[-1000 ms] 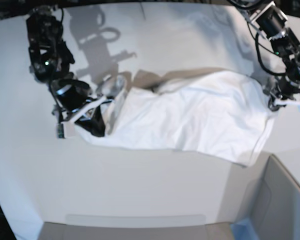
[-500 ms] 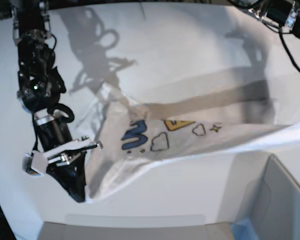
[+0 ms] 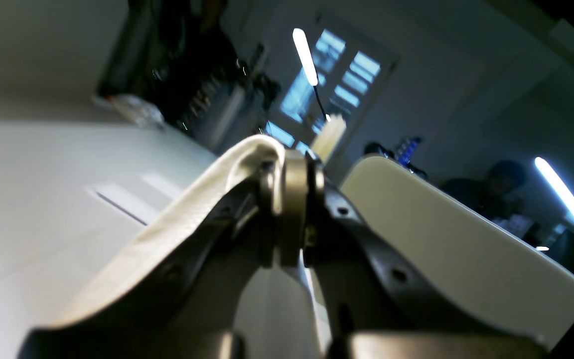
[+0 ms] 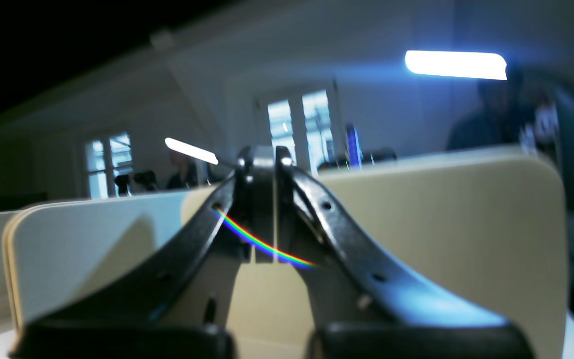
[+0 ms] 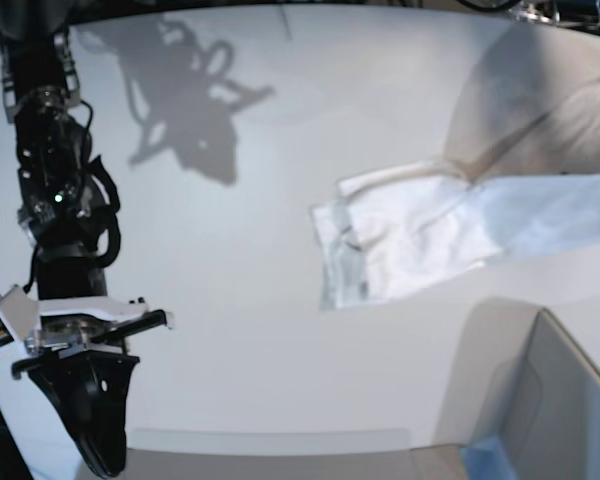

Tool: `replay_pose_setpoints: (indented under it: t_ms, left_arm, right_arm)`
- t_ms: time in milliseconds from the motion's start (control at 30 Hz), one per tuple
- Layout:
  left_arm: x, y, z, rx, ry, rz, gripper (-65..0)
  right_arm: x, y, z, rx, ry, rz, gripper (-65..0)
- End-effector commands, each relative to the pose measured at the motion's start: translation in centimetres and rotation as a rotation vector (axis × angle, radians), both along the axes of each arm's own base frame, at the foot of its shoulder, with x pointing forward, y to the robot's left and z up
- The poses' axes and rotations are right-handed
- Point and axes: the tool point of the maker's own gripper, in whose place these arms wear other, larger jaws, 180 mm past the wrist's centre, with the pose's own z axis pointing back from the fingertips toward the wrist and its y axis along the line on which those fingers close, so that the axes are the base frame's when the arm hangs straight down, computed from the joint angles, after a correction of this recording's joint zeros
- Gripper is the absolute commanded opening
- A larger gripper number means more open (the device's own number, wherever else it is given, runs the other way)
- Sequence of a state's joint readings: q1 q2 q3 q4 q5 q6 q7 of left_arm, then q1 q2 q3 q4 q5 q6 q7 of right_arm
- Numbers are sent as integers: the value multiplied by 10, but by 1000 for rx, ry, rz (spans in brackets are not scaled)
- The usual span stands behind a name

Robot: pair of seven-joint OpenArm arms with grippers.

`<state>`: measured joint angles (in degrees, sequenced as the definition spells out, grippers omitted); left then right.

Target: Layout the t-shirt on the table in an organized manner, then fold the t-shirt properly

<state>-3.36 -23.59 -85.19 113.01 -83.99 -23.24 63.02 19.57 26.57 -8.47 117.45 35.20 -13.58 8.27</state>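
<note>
Base view, left side: right arm raised over the table [image 5: 230,300], its right gripper [image 5: 90,335] hanging near the front-left edge. In the right wrist view the right gripper [image 4: 263,164] has its fingers pressed flat together with nothing between them; no cloth shows there.

Centre: bare white tabletop, with a sharp arm shadow thrown on the far part.

Right of centre: the t-shirt [image 5: 420,235] hangs stretched from the upper right, its lower end reaching the table or just above it; contact cannot be told. The cloth looks white and semi-transparent against the light, with soft creases and a squared lower-left edge. No print is readable from this side. A broad shadow of the cloth falls on the table behind it.

Far right: the left arm is almost out of the base frame. In the left wrist view the left gripper [image 3: 292,169] is clamped on a fold of white t-shirt [image 3: 167,239] cloth that drapes over one fingertip.

Bottom right: grey box [image 5: 560,400] with a blue corner.
</note>
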Motion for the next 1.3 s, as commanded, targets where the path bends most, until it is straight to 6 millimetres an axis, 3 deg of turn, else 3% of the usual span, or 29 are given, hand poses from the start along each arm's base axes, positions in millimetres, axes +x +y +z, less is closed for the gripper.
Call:
replay_pose_setpoints:
  t_ms: [0, 67, 133, 267, 333, 467, 600, 733, 867, 1267]
  left_arm:
    - [0, -5, 13, 38, -25, -11, -650]
    - [0, -5, 11, 35, -16, -12, -650]
    - [0, -6, -5, -7, 2, -13, -650]
    - [7, -13, -25, -69, 17, -39, -650]
    - [7, -14, -29, -78, 22, -41, -650]
    - [7, -14, -32, -83, 31, -44, -650]
    - [9, -14, -46, -88, 106, -42, -650]
    - [18, -17, -62, -98, 182, -60, -650]
    - [16, -18, -67, -99, 211, -63, -650]
    - [16, -22, -76, -99, 263, -85, -650]
  right_arm:
    - [-8, -1, 13, -2, -53, 0, -650]
    - [-5, 6, 6, -12, -30, 21, -650]
    - [1, 24, -12, -56, 54, 66, -650]
    - [7, 90, -86, -242, 360, 227, -650]
    - [-3, 130, -124, -352, 497, 331, -650]
    - [-27, 198, -198, -450, 727, 502, -532]
    - [-48, 248, -265, -544, 880, 615, -513]
    - [-64, 281, -309, -609, 973, 691, -513]
    - [-67, 296, -332, -599, 1044, 699, -513]
    - [-85, 304, -340, -560, 1087, 729, -513]
